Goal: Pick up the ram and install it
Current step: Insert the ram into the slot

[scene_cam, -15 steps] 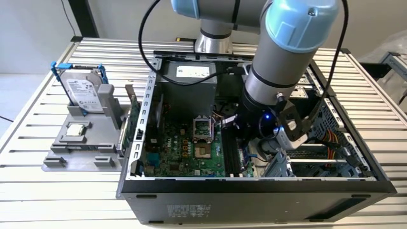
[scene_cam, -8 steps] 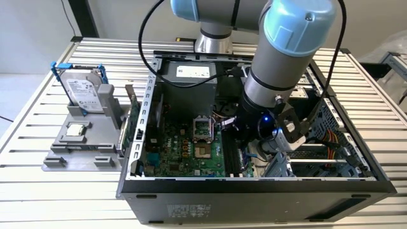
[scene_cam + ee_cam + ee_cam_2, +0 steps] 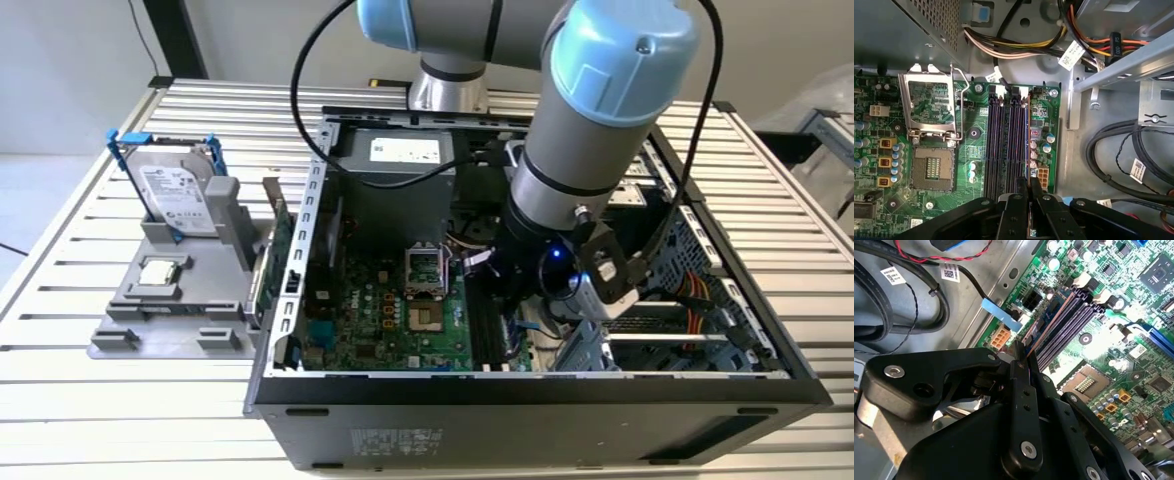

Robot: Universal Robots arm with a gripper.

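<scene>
My gripper [image 3: 514, 300] is down inside the open computer case [image 3: 534, 395], over the memory slots [image 3: 1004, 140] of the green motherboard [image 3: 360, 320]. In both wrist views its black fingers [image 3: 1016, 210] are pressed together on the ram [image 3: 1027, 145], a thin board seen edge-on. The ram [image 3: 1051, 322] runs lengthwise along the outermost slot, the one nearest the board's edge. Whether it is fully seated I cannot tell. The neighbouring dark slots [image 3: 1074, 320] hold nothing. The gripper [image 3: 1021, 354] grips the stick around its middle.
A silver hard drive in a blue frame [image 3: 174, 185] and a square CPU chip [image 3: 160, 270] rest on a grey holder at the exterior view's left. The CPU socket [image 3: 931, 170] has its latch frame raised. Cable bundles [image 3: 1114, 150] and the drive cage [image 3: 667, 330] crowd the gripper's side.
</scene>
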